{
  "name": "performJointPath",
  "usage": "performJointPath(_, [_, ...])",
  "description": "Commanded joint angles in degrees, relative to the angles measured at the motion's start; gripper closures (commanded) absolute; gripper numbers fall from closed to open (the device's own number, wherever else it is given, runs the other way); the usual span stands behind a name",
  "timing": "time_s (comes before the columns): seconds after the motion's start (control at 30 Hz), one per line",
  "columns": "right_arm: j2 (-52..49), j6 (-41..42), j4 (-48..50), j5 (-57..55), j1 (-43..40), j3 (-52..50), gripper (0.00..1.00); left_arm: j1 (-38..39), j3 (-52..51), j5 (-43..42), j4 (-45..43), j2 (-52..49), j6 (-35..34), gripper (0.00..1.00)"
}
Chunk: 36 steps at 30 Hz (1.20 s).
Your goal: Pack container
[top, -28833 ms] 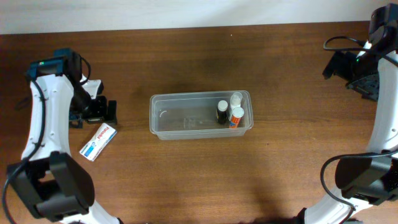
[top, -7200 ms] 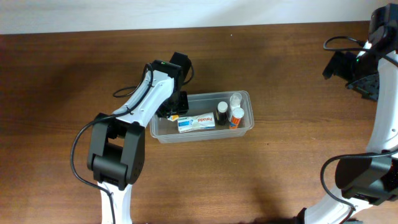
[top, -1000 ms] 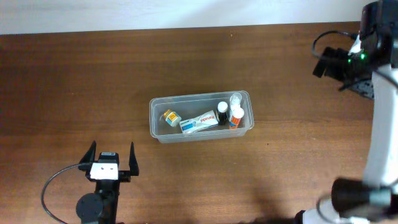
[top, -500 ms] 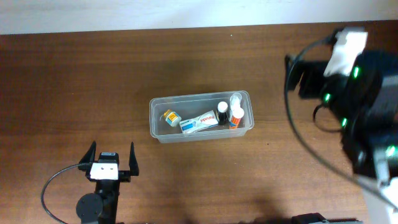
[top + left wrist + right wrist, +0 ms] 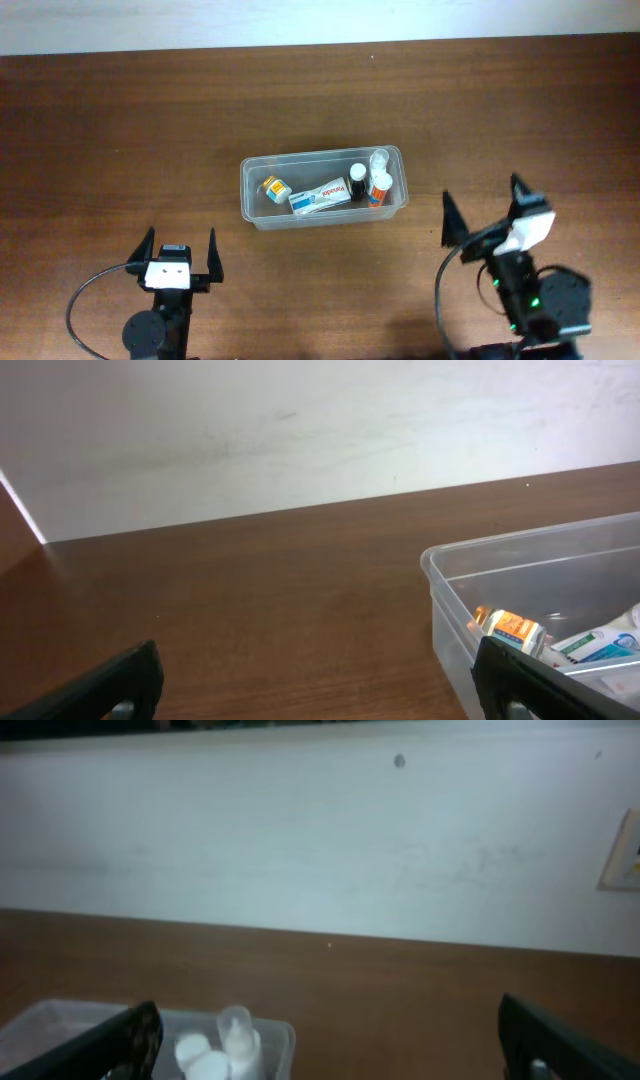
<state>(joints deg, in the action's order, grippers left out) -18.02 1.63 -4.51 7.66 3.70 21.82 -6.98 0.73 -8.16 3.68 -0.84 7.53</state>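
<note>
The clear plastic container (image 5: 252,192) sits mid-table. In it lie a small yellow-labelled jar (image 5: 272,188), a white and blue box (image 5: 320,195), a black bottle (image 5: 357,181), a clear-capped bottle (image 5: 379,160) and an orange-labelled bottle (image 5: 380,187). My left gripper (image 5: 179,253) is open and empty near the front edge, left of the container. My right gripper (image 5: 482,208) is open and empty at the front right. The left wrist view shows the container's left end (image 5: 448,605) with the jar (image 5: 506,628). The right wrist view shows the container's right end (image 5: 276,1038) with the white caps (image 5: 214,1050).
A white wall (image 5: 300,430) runs behind the brown wooden table (image 5: 150,130). No other loose objects show on the table.
The right arm has swung from the back right corner down to the front right of the table, its gripper open. The left arm has also moved, and the white and blue box has gone from the table into the container.
</note>
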Motion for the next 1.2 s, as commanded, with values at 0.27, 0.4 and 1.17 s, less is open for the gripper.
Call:
performJointPath(0.27, [17.9,-0.1,3.0,3.1,-4.2,-17.7,0.02,0.1,-0.2,0.0,0.2,0.5,0.7,0.01])
performJointPath(0.4, [17.8,-0.2,3.3,1.9,-4.2,-19.1,0.02,0.1,-0.2,0.0,0.2,0.5,0.7,0.01])
performJointPath(1.17, [17.8,-0.2,0.4,-3.4,-4.2,-21.5,0.02,0.1,-0.2,0.0,0.2,0.5,0.7,0.01])
